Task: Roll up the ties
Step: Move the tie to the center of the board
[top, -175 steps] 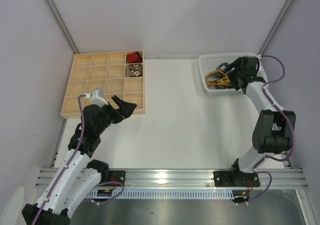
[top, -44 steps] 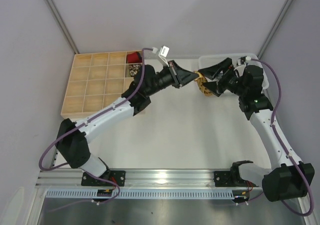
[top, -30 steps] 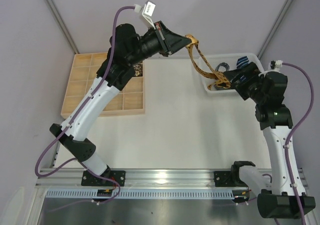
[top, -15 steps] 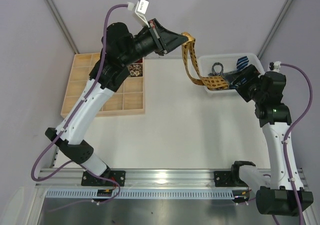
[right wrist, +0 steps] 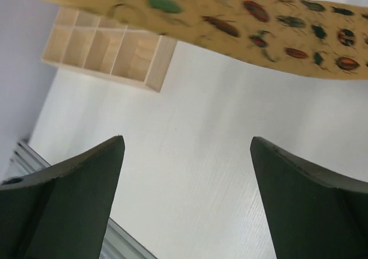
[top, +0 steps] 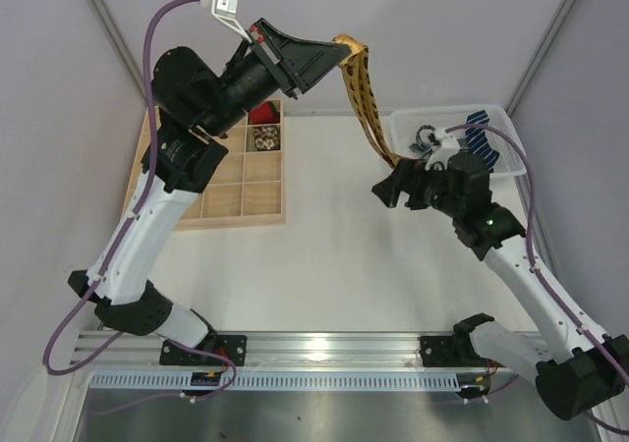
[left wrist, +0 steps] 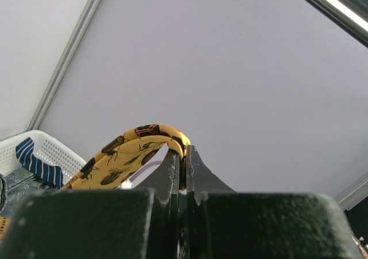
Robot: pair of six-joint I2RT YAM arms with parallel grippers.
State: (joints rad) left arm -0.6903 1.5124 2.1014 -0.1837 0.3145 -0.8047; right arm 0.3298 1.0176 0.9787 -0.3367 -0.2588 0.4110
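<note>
A mustard-yellow tie (top: 366, 103) with dark insect spots hangs from my left gripper (top: 339, 55), which is raised high over the table's back edge. That gripper (left wrist: 183, 155) is shut on a fold of the tie (left wrist: 126, 155). The tie's lower part runs down toward the white basket (top: 501, 118). My right gripper (top: 386, 189) is open just below the hanging tie, with nothing between its fingers. In the right wrist view the tie (right wrist: 259, 23) crosses above the open gripper (right wrist: 185, 138). A navy striped tie (top: 482, 133) and a grey tie (top: 428, 138) lie in the basket.
A wooden tray (top: 206, 182) of compartments sits at the back left; a red rolled tie (top: 263, 115) and a pale patterned one (top: 263, 139) fill two of its cells. The tray (right wrist: 109, 52) also shows in the right wrist view. Grey walls close in on three sides.
My left gripper has lifted the yellow tie higher and leftward, drawing it out of the basket. My right gripper has left the basket and moved left, below the hanging tie.
</note>
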